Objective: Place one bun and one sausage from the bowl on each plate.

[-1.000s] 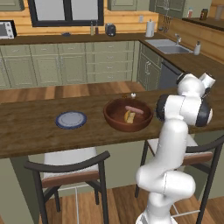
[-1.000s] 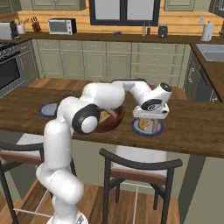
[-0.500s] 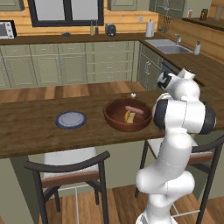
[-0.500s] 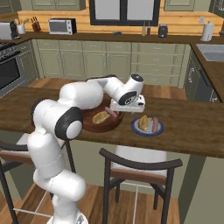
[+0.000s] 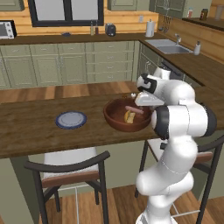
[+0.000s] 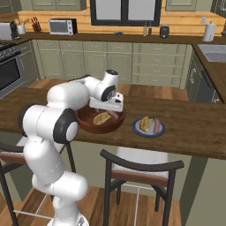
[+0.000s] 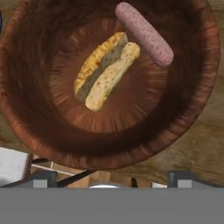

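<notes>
The dark wooden bowl (image 5: 114, 122) (image 6: 86, 125) (image 7: 35, 118) sits on the counter with one golden bun (image 5: 129, 117) (image 6: 102, 118) (image 7: 106, 71) and one pinkish sausage (image 5: 134, 109) (image 6: 115, 115) (image 7: 143, 33) inside. My gripper (image 5: 142, 103) (image 6: 106, 106) (image 7: 113, 177) hovers over the bowl's near-right rim, open and empty, its fingertips (image 7: 41, 177) spread wide. Left of the bowl lies a bare blue-grey plate (image 5: 71, 119). The other plate (image 6: 148, 134), right of the bowl, carries a bun (image 6: 145, 123) and a sausage (image 6: 156, 126).
Two dark-framed stools (image 5: 70, 168) (image 6: 141, 170) stand under the counter's near edge. A sink (image 5: 168, 46) and a microwave (image 6: 61, 26) are on the far counters, well away from the arm.
My arm has swung left from above the right plate to above the bowl. The bun and sausage on that plate stayed put.
</notes>
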Robot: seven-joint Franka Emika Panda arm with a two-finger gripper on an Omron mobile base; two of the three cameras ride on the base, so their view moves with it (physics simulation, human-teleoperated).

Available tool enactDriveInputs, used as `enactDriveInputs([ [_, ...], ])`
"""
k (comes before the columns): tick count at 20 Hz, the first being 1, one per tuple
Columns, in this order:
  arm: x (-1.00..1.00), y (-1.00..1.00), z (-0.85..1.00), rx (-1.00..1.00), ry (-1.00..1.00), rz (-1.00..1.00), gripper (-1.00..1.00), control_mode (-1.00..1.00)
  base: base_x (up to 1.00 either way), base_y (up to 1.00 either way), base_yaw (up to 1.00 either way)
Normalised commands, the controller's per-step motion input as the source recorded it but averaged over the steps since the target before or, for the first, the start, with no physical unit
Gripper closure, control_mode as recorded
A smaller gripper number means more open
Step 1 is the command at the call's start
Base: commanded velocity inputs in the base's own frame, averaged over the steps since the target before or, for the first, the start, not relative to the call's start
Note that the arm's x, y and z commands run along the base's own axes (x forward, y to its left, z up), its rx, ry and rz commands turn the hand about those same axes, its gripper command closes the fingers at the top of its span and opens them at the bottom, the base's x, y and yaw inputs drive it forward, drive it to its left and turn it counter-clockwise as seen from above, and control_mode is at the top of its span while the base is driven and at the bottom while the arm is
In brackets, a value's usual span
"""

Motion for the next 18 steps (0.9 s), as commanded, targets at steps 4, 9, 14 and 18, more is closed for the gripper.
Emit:
enactDriveInputs([
  [4, 0.04, 0.43, -0.09, 0.00, 0.01, -0.04, -1.00, -1.00, 0.00, 0.00, 0.00],
  [9, 0.17, 0.13, -0.08, 0.00, 0.00, 0.00, -1.00, -1.00, 0.00, 0.00, 0.00],
  [14, 0.24, 0.00, -0.02, 0.00, 0.00, 0.00, -1.00, -1.00, 0.00, 0.00, 0.00],
  [18, 0.14, 0.01, -0.04, 0.00, 0.00, 0.00, -1.00, -1.00, 0.00, 0.00, 0.00],
])
